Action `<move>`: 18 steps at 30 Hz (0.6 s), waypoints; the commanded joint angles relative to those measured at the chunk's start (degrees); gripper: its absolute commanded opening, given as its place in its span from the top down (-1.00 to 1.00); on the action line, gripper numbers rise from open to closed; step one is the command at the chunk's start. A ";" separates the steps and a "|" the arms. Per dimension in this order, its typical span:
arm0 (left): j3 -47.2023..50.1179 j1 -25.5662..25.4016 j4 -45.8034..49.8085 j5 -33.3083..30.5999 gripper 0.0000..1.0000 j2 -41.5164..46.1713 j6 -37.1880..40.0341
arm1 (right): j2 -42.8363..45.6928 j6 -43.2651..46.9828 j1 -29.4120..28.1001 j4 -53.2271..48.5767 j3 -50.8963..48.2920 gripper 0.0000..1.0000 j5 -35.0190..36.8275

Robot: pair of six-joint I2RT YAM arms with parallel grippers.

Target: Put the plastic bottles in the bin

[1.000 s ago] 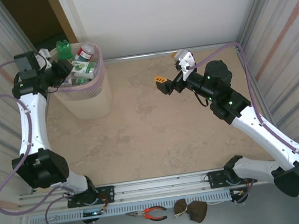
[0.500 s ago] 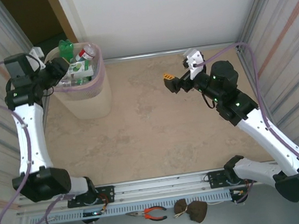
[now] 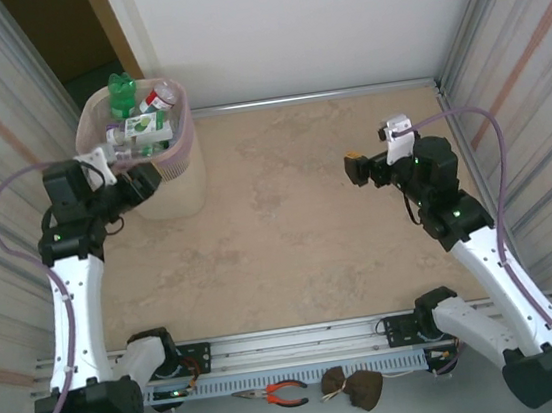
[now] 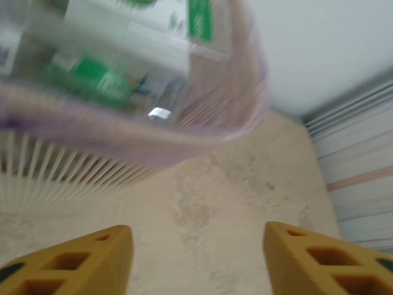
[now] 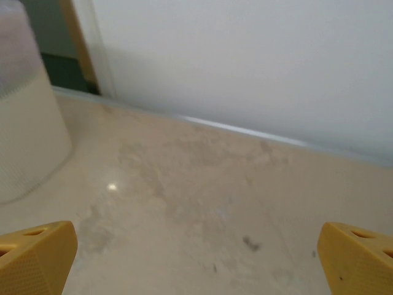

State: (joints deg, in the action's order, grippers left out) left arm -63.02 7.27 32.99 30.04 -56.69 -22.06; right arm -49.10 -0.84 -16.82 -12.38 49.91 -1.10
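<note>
The bin (image 3: 185, 137), a tall translucent pinkish basket, stands at the table's far left. Several plastic bottles lie piled in it: a green one (image 3: 120, 88), a clear one with a red and white label, and green-labelled ones (image 3: 145, 130). My left gripper (image 3: 144, 180) hangs just outside the bin's near wall, below the rim, open and empty. In the left wrist view the blurred bin (image 4: 202, 132) with bottle labels (image 4: 98, 80) showing over its rim fills the top, and the left gripper (image 4: 196, 261) has bare table between its fingers. My right gripper (image 3: 355, 169) hovers open over the right half of the table; the right gripper (image 5: 196, 264) holds nothing.
Corrugated walls close in both sides, and a white wall with a metal strip (image 3: 313, 95) closes the back. A dark doorway (image 3: 63, 31) lies behind the bin. The bin's lower wall (image 5: 24, 129) shows at the left of the right wrist view. Pliers (image 3: 279, 395) lie on the front rail.
My left gripper has drawn back from over the bin's rim, down to its near side, and has opened. My right arm has swung back to the right and nearer.
</note>
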 commanded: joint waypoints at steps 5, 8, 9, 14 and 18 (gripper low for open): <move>17.55 -2.64 -11.88 -10.68 -0.76 5.95 4.38 | -0.57 -5.47 10.79 4.56 -12.31 -0.98 0.03; 22.26 -5.94 -15.86 -18.27 -0.97 5.44 6.17 | -2.13 -7.76 16.00 10.35 -17.10 -0.98 -1.62; 23.41 -7.05 -17.05 -20.63 -0.97 4.97 7.06 | -2.74 -8.33 17.12 11.77 -18.28 -0.98 -1.29; 29.78 -11.64 -26.38 -31.60 -0.97 1.86 12.17 | -6.57 -11.29 21.39 23.80 -24.80 -0.98 1.29; 35.12 -13.76 -37.71 -37.67 -0.97 -1.54 17.10 | -12.59 -10.53 21.46 32.79 -28.19 -0.98 4.76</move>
State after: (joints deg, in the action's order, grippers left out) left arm -30.52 -5.63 6.46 0.43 -56.55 -10.57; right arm -59.13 -10.07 4.43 10.02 23.18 0.60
